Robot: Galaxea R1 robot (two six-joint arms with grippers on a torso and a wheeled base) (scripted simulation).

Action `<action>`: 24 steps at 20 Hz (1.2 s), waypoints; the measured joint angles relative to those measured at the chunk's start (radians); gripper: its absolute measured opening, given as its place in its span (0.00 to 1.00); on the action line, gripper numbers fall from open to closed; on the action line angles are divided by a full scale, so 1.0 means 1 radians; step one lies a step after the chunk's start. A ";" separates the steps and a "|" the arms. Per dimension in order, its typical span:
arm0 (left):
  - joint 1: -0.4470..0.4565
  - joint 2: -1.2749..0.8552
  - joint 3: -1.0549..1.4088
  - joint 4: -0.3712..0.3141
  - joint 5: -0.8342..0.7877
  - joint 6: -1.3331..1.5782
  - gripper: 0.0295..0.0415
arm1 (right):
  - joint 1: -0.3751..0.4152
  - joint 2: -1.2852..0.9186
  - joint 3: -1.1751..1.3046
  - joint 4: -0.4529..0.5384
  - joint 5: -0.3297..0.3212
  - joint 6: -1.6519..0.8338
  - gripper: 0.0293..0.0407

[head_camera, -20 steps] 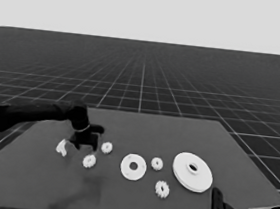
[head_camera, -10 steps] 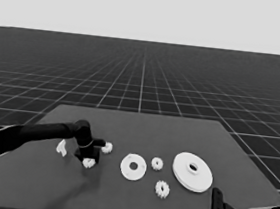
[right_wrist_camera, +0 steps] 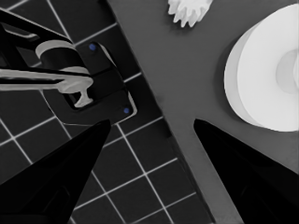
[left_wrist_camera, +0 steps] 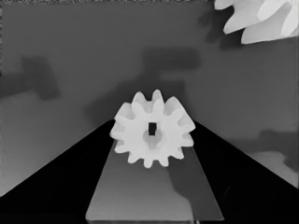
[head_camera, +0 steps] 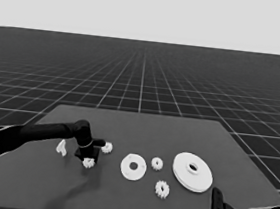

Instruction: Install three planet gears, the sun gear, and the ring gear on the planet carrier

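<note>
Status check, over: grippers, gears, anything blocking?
Left gripper closed, holding a gear. Right gripper open, parked at table corner. Smaller round part bare. Nothing blocking.

Right claw [right_wrist_camera: 149, 128] is hanging over the surface's [right_wrist_camera: 187, 84] corner w/ fingers [right_wrist_camera: 60, 177] spread wide, nothing btwn them. Larger round part [right_wrist_camera: 266, 79] is lying near one fingertip, cut off by the frame edge. One small gear [right_wrist_camera: 190, 10] is sitting beyond it, apart. Dark machinery [right_wrist_camera: 88, 79] w/ pale bands and blue lights is showing over the floor grid [right_wrist_camera: 140, 172].
</note>
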 joint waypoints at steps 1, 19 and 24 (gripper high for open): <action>-0.065 -0.031 0.078 -0.060 0.052 -0.032 0.14 | 0.000 0.000 0.000 0.000 0.000 0.000 0.81; -0.184 0.431 0.076 -0.136 0.185 -0.476 0.14 | 0.000 0.000 0.000 0.000 0.000 0.000 0.81; -0.030 0.450 -0.010 0.015 0.161 -0.416 0.14 | 0.000 0.000 0.000 0.000 0.000 0.000 0.81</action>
